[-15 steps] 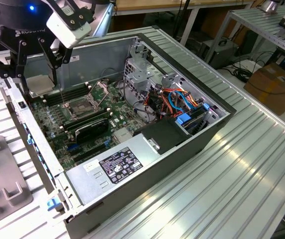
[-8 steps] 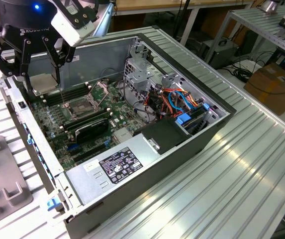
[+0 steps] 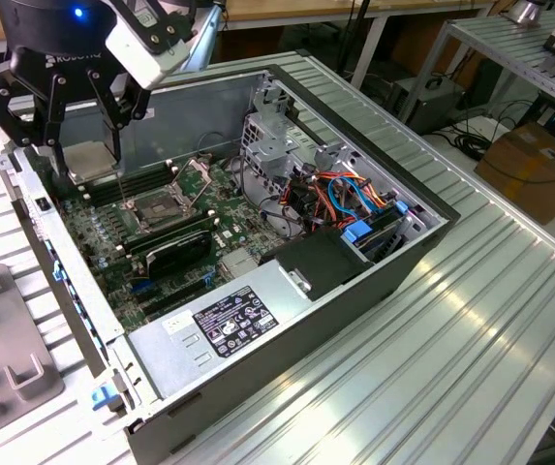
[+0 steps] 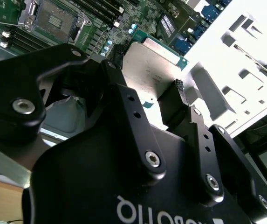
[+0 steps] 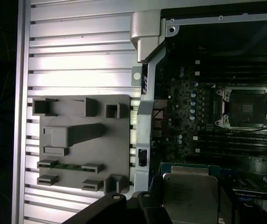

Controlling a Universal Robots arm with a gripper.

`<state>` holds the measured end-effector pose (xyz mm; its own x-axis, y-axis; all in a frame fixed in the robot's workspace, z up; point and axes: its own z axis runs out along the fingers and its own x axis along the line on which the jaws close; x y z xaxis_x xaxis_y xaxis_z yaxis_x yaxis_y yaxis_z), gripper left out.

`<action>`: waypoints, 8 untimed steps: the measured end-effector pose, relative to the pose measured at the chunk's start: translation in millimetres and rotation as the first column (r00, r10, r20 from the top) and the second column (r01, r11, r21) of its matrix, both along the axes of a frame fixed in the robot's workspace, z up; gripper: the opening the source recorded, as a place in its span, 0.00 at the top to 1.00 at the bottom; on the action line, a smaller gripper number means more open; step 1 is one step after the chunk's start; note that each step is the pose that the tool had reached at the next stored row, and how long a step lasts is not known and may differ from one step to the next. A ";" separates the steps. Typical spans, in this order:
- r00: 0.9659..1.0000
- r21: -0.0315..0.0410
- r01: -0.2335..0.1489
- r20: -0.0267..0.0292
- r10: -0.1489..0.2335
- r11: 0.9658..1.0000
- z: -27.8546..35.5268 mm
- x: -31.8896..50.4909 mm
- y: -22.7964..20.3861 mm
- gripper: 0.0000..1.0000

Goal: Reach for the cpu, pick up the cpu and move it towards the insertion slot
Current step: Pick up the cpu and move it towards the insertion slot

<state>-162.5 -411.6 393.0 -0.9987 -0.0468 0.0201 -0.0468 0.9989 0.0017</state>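
the cpu, a thin square pale silver-tan chip, hangs level above the motherboard, near the case's edge. the insertion slot, a shiny metal frame around a dark centre, lies open, well apart from it.

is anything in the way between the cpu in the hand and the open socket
Nothing visible. The hand holds the cpu above the motherboard, beside the socket. The socket's bracket is swung open, its dark centre is bare, and only low memory slots lie between them.

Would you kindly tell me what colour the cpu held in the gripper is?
Pale silver-tan, with a green edge; the cpu shows best in the second wrist view.
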 end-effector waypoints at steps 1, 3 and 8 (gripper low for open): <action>1.000 0.000 0.000 0.000 0.000 1.000 0.0 0.8 0.2 0.45; 1.000 0.000 0.000 0.000 0.000 1.000 -0.1 1.8 0.6 0.45; 1.000 0.000 0.000 0.000 0.000 1.000 -0.2 5.1 1.9 0.45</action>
